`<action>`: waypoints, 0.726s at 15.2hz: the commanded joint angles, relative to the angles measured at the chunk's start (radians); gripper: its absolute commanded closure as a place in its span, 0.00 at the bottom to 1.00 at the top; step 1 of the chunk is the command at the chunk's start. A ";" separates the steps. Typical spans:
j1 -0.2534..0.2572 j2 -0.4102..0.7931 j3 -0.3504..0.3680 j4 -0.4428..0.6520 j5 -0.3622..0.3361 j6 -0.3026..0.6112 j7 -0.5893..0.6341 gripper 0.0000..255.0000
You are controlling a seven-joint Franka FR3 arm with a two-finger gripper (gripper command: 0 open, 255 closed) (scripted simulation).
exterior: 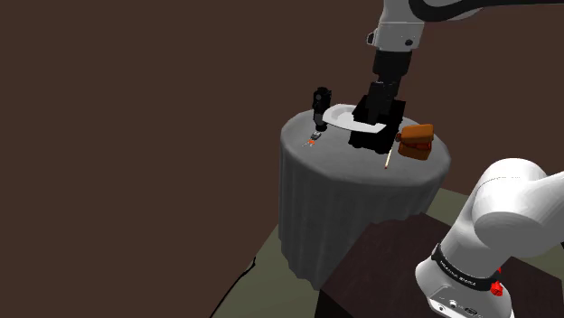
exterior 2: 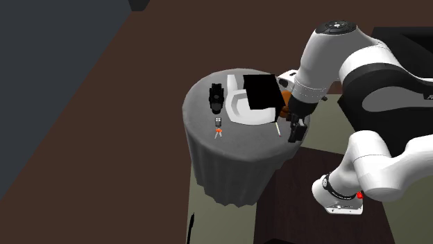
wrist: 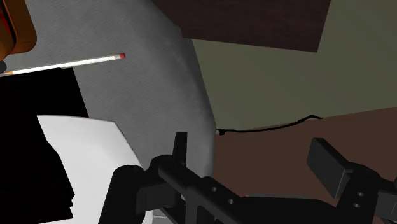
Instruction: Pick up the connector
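While one white arm (exterior 2: 347, 62) bends over from its dark box stand (exterior: 389, 271), one round table (exterior: 343, 208) draped in grey cloth carries six things, one of each. Largest is a flat black block (exterior 2: 260, 90) near the middle of the top, touching or overlapping a white dish (exterior 2: 239, 111) beside it. An orange-brown object (exterior: 417, 140) sits at the table's edge on the shoulder view's right. A black upright object (exterior: 320, 99) stands near the opposite edge. A thin white stick (exterior: 389, 158) with a red tip lies close to the rim nearest the stand.

The black claw (exterior 2: 297, 130) hangs high above the table, well away from the stick. In the wrist view its two fingers (wrist: 181, 149) stand well apart, released, with nothing between them but table edge and floor; they grasp nothing and touch nothing.

Smallest of all, the single connector (exterior 2: 218, 125) lies flat on the cloth near the edge on the shoulder view's left, just beside the black upright object and well apart from the claw. It is a tiny dark piece with an orange spot on its body and reddish and pale bits at one end.
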 commanded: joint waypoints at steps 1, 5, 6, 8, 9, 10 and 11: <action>0.000 0.000 0.000 0.000 0.000 0.000 0.000 0.00; -0.017 0.031 -0.044 -0.058 -0.060 0.176 -0.070 0.00; -0.021 0.043 -0.056 -0.069 -0.074 0.221 -0.086 0.00; -0.029 0.072 -0.080 -0.086 -0.100 0.312 -0.118 0.00; -0.032 0.088 -0.093 -0.092 -0.112 0.358 -0.134 0.00; -0.035 0.106 -0.106 -0.096 -0.123 0.404 -0.150 0.00; -0.038 0.126 -0.118 -0.099 -0.133 0.449 -0.165 0.00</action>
